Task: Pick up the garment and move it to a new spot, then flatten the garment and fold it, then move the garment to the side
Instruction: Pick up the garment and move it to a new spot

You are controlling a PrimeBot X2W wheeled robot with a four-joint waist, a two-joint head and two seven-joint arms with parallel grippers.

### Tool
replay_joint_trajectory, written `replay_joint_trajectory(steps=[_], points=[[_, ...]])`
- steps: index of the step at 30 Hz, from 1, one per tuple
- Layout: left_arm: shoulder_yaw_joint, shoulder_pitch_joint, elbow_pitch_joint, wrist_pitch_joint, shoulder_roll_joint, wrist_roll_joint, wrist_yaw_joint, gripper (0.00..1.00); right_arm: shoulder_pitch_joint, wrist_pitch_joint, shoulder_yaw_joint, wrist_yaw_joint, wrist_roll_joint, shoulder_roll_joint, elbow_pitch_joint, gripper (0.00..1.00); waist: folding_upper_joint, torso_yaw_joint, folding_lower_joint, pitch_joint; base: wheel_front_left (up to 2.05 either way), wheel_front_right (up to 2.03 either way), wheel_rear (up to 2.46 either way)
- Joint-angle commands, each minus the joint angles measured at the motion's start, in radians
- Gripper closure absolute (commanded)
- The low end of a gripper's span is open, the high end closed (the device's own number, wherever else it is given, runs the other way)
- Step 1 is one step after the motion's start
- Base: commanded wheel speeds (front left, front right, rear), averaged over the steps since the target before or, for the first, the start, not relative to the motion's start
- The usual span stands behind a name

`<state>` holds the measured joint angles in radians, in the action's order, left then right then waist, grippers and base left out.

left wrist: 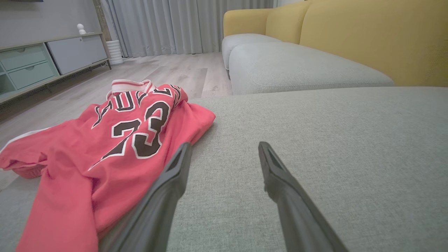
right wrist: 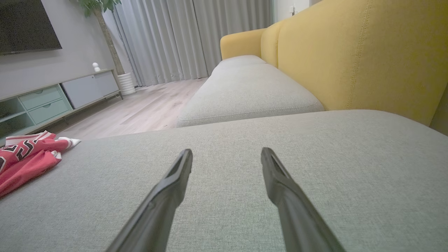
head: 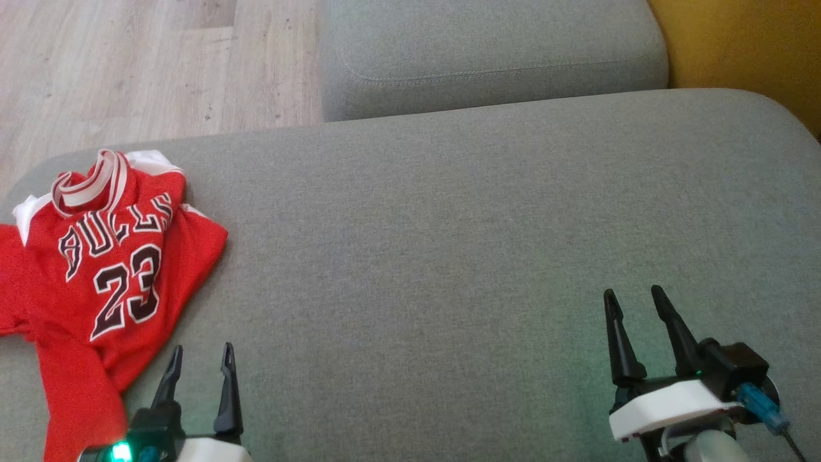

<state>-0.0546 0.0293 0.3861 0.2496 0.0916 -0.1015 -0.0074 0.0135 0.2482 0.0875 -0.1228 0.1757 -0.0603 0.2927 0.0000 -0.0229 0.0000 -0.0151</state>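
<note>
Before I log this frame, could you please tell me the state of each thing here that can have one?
Red jersey: rumpled, unfolded, lying on the grey cushion, not held.
Left gripper: open, empty, near the jersey.
Right gripper: open, empty, over bare cushion.
Curtains: drawn.
Cabinet drawers: closed.

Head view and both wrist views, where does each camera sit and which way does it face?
Head view: atop the robot, looking down on grey cushion and red jersey; left tool and right tool open below.
Left wrist view: low over cushion, facing curtains; own fingers.
Right wrist view: same heading; own fingers.
All share the jersey.
</note>
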Motion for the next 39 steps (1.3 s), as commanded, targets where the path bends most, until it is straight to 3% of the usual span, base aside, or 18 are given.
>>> replay_joint_trajectory(steps=[1, 24, 28, 39], points=[[0.047, -0.029, -0.017, 0.012, 0.015, 0.001, 0.004, 0.00, -0.019, 0.014, 0.022, -0.008, 0.016, 0.001, -0.020, 0.00, 0.0000, 0.000, 0.0000, 0.000, 0.00, 0.00, 0.00], [0.055, -0.041, 0.018, 0.012, 0.011, -0.002, -0.011, 0.00, -0.015, 0.014, 0.018, -0.008, 0.025, -0.009, 0.001, 0.00, 0.0000, 0.031, 0.0000, -0.002, 0.00, 0.00, 0.00], [0.051, -0.044, 0.020, 0.012, 0.008, 0.001, -0.011, 0.00, -0.009, 0.014, 0.022, -0.008, 0.015, -0.008, -0.004, 0.00, 0.0000, 0.084, 0.0000, -0.008, 0.00, 0.00, 0.00], [0.065, -0.020, 0.029, 0.012, 0.027, -0.004, -0.015, 0.00, -0.011, 0.014, 0.063, -0.008, 0.020, 0.001, 0.000, 0.00, 0.0000, 0.315, 0.0000, -0.028, 0.00, 0.00, 0.00]])
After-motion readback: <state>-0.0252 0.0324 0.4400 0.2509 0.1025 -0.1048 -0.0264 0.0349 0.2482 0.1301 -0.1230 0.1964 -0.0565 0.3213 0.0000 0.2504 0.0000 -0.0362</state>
